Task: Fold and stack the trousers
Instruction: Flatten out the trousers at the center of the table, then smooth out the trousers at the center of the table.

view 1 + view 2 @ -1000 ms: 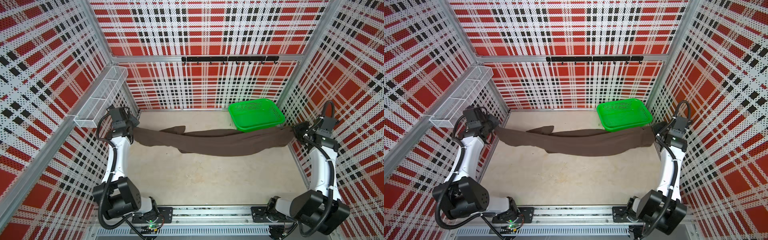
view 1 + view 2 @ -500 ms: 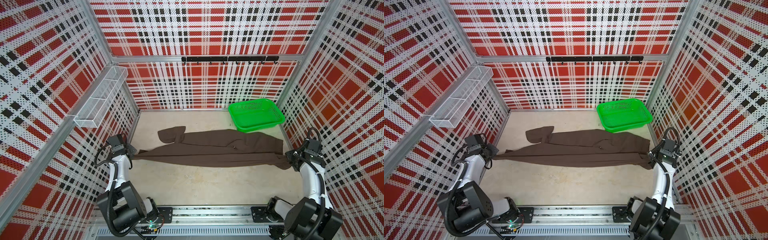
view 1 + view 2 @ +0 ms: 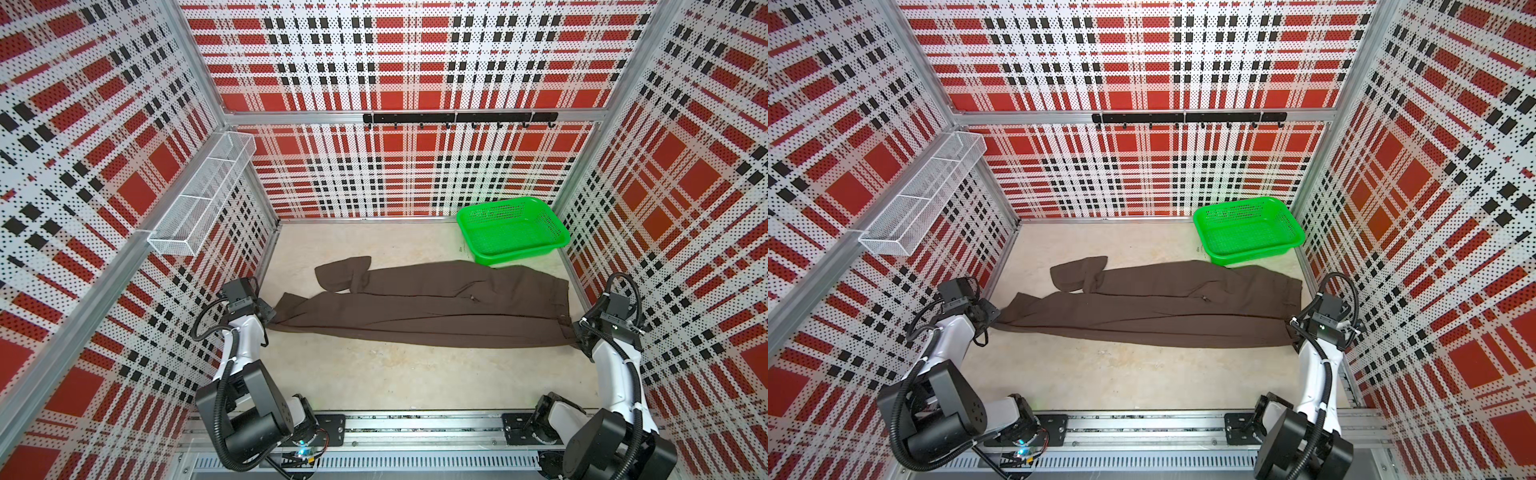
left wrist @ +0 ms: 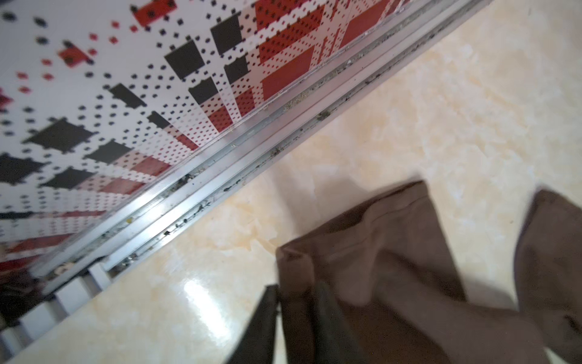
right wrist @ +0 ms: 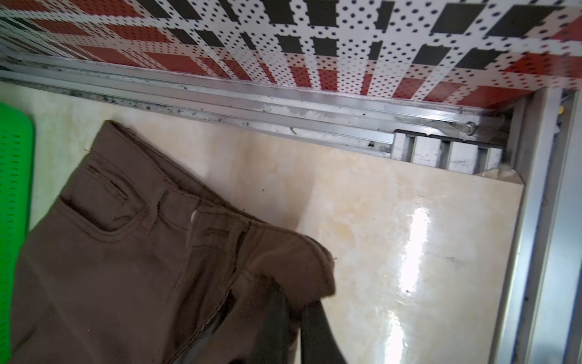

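The dark brown trousers (image 3: pixel 415 307) (image 3: pixel 1150 307) lie stretched flat across the floor, waistband at the right and leg ends at the left, with one leg end folded back toward the rear. My left gripper (image 3: pixel 269 313) (image 3: pixel 994 316) sits low at the leg hem. In the left wrist view its jaws (image 4: pixel 296 293) stand slightly open, the hem (image 4: pixel 393 268) lying loose between them. My right gripper (image 3: pixel 575 332) (image 3: pixel 1293 332) is at the waistband's near corner. In the right wrist view it (image 5: pixel 296 302) is shut on a bunched fold of the waistband (image 5: pixel 110 268).
A green basket (image 3: pixel 519 253) (image 3: pixel 1250 251) (image 5: pixel 12 189) stands at the back right, just behind the waistband. A white wire shelf (image 3: pixel 199 199) hangs on the left wall and a black hook rail (image 3: pixel 457 118) on the back wall. Both grippers are close to the side-wall rails.
Both arms came down and forward, laying the trousers from a hanging stretch onto the floor. The left jaws have parted from the hem.
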